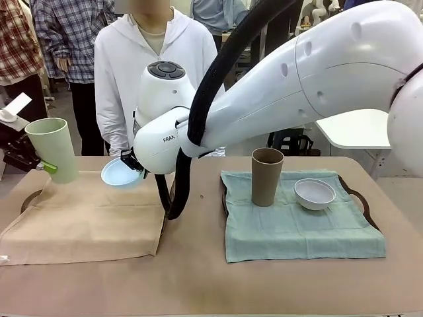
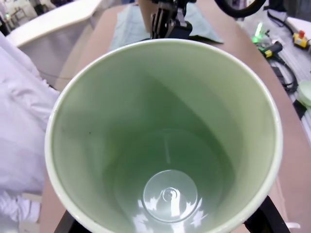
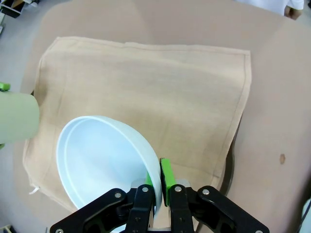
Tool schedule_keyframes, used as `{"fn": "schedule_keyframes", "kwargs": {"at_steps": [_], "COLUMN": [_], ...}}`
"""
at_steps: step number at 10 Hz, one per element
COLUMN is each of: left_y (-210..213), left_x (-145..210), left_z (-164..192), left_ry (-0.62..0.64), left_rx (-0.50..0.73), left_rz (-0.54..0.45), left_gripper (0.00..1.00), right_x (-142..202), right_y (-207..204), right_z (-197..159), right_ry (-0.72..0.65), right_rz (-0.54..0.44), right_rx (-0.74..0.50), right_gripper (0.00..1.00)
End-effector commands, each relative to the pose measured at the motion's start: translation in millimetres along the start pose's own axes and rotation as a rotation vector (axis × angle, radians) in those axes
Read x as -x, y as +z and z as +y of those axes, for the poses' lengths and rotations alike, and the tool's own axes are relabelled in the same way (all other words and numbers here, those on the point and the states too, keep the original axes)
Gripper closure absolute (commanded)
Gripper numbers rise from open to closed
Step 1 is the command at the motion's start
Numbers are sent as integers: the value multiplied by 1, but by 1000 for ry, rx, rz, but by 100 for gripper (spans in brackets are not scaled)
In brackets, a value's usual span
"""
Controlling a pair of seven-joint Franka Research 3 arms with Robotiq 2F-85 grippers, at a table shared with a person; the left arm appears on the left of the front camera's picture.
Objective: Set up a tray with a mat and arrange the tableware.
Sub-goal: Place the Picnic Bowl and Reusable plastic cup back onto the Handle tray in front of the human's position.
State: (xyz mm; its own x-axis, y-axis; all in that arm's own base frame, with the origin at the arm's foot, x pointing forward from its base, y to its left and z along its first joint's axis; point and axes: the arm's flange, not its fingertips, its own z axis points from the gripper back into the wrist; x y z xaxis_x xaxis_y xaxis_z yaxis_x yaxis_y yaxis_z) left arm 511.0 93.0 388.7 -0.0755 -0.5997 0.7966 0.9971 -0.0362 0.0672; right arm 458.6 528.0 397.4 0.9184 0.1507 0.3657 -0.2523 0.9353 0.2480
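My left gripper (image 1: 46, 166) is shut on the pale green cup (image 1: 51, 148) and holds it tilted above the far left corner of the beige mat (image 1: 86, 214). The left wrist view looks straight down into this cup (image 2: 165, 141). My right arm reaches across the table, its gripper (image 3: 158, 178) shut on the rim of the light blue bowl (image 3: 102, 160). It holds the bowl (image 1: 120, 174) tilted over the mat's far edge. The brown cup (image 1: 266, 176) and the white bowl (image 1: 314, 193) stand on the green mat (image 1: 297, 231).
Each mat lies on a dark tray: the left tray's handle (image 1: 29, 198) shows at the beige mat's edge, and the right tray's handle (image 1: 360, 200) beside the green mat. A person in white (image 1: 155, 59) stands at the far side.
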Motion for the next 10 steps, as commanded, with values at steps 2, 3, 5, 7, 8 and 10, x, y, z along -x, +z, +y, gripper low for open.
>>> {"fn": "schedule_keyframes", "kwargs": {"at_steps": [2, 3, 5, 7, 8, 10], "left_y": [0, -14, -33, -45, -51, -64], "left_x": [0, 3, 7, 14, 18, 28], "left_z": [0, -4, -8, -9, -7, -1], "left_ry": [0, -31, -57, -58, -65, -67], "left_rx": [0, 22, 25, 23, 32, 43], "left_rz": [0, -46, -41, -46, -48, -46], "left_gripper": [18, 18, 18, 18, 18, 18], "right_x": [0, 0, -1, 0, -1, -5], "right_y": [0, -6, -23, -38, -45, -63], "right_z": [0, -5, -3, -4, -3, -4], "right_ry": [0, -1, 24, 34, 39, 29], "right_rz": [0, 11, 31, 53, 63, 88], "right_rx": [0, -17, -5, -4, -5, -15], "right_gripper": [94, 94, 94, 94, 94, 94]}}
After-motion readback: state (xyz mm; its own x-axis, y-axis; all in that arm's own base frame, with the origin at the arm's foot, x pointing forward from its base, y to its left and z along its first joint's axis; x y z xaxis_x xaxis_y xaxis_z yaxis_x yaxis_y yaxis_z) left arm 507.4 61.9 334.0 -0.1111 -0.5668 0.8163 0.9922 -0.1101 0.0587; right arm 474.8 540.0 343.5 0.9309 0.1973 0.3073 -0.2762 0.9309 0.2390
